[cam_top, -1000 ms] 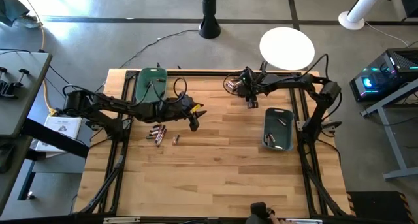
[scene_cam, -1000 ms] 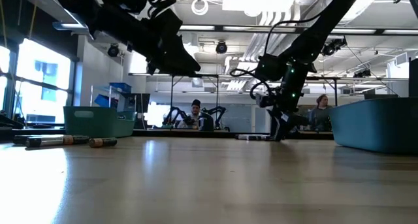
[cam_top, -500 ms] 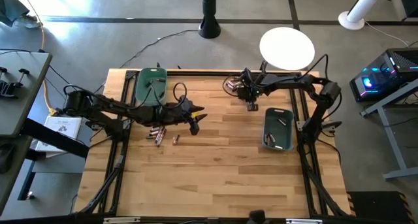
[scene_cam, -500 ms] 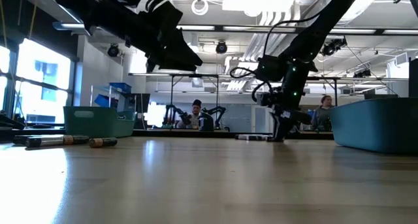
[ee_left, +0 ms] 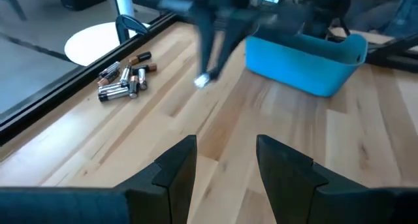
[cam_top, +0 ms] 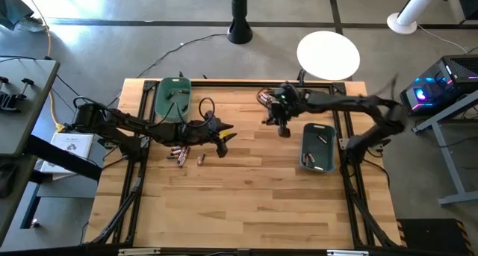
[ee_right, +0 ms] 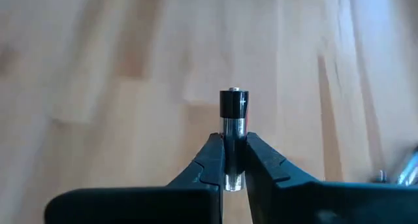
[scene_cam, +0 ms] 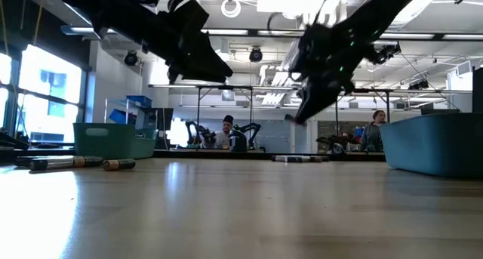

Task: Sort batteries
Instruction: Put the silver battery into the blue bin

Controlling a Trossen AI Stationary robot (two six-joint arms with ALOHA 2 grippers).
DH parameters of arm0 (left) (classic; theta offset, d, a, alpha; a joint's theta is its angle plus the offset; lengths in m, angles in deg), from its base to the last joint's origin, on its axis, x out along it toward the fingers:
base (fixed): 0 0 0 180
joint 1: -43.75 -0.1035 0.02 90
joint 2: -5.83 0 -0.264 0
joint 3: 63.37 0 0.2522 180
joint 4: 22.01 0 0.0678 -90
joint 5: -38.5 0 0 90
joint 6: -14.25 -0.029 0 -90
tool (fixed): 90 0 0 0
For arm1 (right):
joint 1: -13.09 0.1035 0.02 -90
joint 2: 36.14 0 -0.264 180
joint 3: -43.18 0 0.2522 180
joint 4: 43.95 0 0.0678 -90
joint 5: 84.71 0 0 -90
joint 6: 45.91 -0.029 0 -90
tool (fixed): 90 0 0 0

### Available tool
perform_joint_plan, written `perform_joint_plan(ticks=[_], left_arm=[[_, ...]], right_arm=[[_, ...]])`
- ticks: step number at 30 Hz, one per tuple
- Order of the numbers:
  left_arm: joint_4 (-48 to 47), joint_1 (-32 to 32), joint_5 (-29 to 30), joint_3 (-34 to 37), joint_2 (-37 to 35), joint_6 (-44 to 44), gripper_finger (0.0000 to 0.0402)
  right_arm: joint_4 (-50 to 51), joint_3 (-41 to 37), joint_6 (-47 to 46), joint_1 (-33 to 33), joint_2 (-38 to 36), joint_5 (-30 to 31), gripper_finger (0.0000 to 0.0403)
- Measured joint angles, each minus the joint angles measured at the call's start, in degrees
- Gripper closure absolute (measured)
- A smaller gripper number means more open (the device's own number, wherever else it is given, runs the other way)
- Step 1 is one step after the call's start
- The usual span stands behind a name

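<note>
From my remote seat I start with the pale butcher-block wooden table [cam_top: 246, 189]. At its two o'clock lies the blue-grey rectangular plastic bin [cam_top: 317, 147], a few cells already inside; at eleven o'clock, the green rectangular plastic bin [cam_top: 172, 95]. Between them hangs the right gripper [cam_top: 283, 129], clear of the wood, its fingers clenched on one silvery cell with a black end, the held battery [ee_right: 232, 129], standing upright between the pads. I judge the step in hand to be carrying it to a bin. To do it well I would keep the clamp firm, stay high enough to clear the near wall, stop above the bin's middle and only then let go, since a round cell will roll if it lands on the rim.

The left gripper [cam_top: 222, 142] hovers at nine o'clock of centre, fingers parted and holding nothing, beside the near pile of copper-and-dark batteries [cam_top: 179, 151]. A far pile of silvery and copper batteries [ee_left: 124, 77] lies at twelve o'clock by the table's edge rail. Nothing sits between the right gripper and the blue-grey bin.
</note>
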Motion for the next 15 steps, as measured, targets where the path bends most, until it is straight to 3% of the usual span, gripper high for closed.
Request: perform_joint_plan(ticks=[5,7,9,11,15], left_arm=[[-0.47,0.28,1.43,-0.02,-0.01,-0.33,0.0248],[-0.48,0.35,1.49,-0.02,-0.01,-0.42,0.0248],[-0.46,0.35,1.48,-0.02,-0.01,-0.78,0.0248],[-0.46,0.35,1.47,-0.02,0.01,-0.78,0.0248],[-0.37,0.35,1.47,-0.02,0.00,-0.78,0.0248]], right_arm=[[-1.56,-6.41,-7.38,6.11,-14.90,2.06,0.0386],[-3.24,-9.23,-12.46,10.15,-22.19,5.46,0.0386],[-3.81,-11.34,-18.76,15.78,-29.20,12.91,0.0386],[-2.84,-12.44,-26.27,23.26,-34.76,24.07,0.0386],[6.06,-11.62,-44.01,38.53,-41.52,44.13,0.0387]])
